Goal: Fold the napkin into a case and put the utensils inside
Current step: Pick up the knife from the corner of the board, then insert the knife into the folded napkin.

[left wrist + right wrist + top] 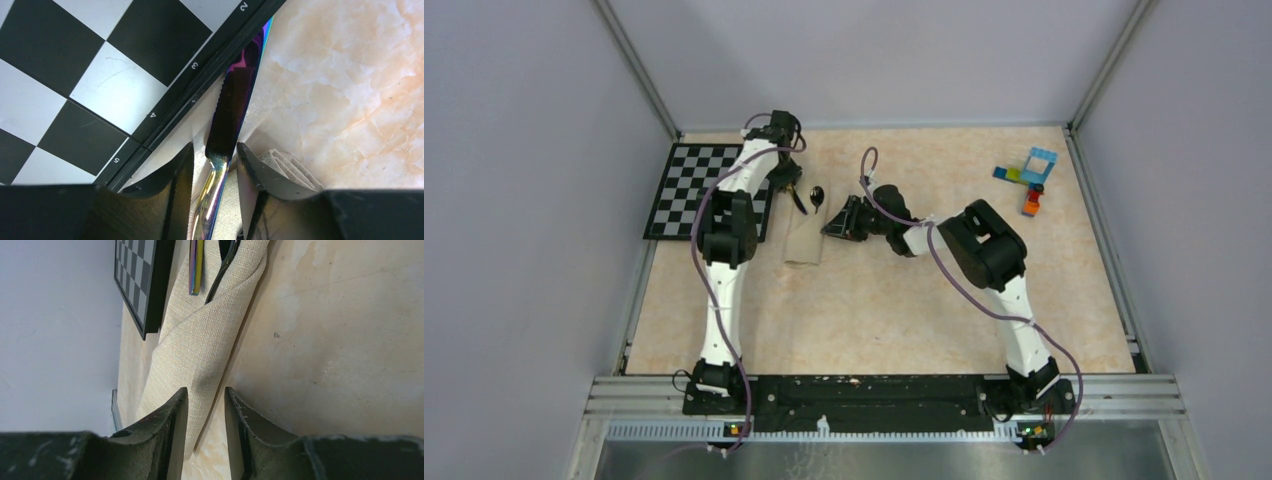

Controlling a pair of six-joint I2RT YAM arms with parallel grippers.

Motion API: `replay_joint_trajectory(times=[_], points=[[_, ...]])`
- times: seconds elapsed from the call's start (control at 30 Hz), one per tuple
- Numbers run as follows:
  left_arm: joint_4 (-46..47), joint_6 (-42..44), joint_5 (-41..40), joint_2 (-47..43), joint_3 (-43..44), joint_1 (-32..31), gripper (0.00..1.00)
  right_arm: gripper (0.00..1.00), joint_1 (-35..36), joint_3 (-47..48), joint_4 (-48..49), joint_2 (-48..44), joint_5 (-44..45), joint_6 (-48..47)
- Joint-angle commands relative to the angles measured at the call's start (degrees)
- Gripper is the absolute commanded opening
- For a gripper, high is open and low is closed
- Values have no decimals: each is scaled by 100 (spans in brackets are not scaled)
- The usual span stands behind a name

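The napkin lies folded as a narrow cream case (804, 245) (200, 345) beside the chequered board. Two utensils lie at its far end: a rainbow-tinted knife (196, 270) (232, 105), not yet tucked in, and a dark spoon (225, 262) with a black bowl (817, 195), sticking out of the case. My left gripper (792, 190) (215, 150) is open at that end, its fingers astride the knife's handle with thin gaps on both sides. My right gripper (829, 225) (205, 392) is open low at the case's right side. The cloth's edge sits between its fingers, against the left one.
The black-and-white chequered board (686, 190) (100, 75) lies right against the case's left side. A small pile of coloured toy bricks (1029, 175) sits at the far right. Grey walls close the table on three sides.
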Motion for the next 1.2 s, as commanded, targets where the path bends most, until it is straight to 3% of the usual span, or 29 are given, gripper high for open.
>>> replay_joint_trajectory(times=[0.0, 0.2, 0.53, 0.9, 1.17], points=[[-229, -70, -39, 298, 223, -64, 39, 32, 49, 12, 286, -39, -33, -115], [-175, 135, -138, 410, 342, -63, 31, 32, 62, 9, 290, -44, -32, -136], [319, 989, -53, 117, 401, -178, 0, 31, 67, 36, 256, -39, -40, -153], [1426, 1609, -498, -1164, -825, -403, 0, 31, 74, 40, 253, -39, -33, -174], [1974, 2039, -143, -1699, -1416, -488, 0, 32, 77, 97, 221, 0, -77, -160]])
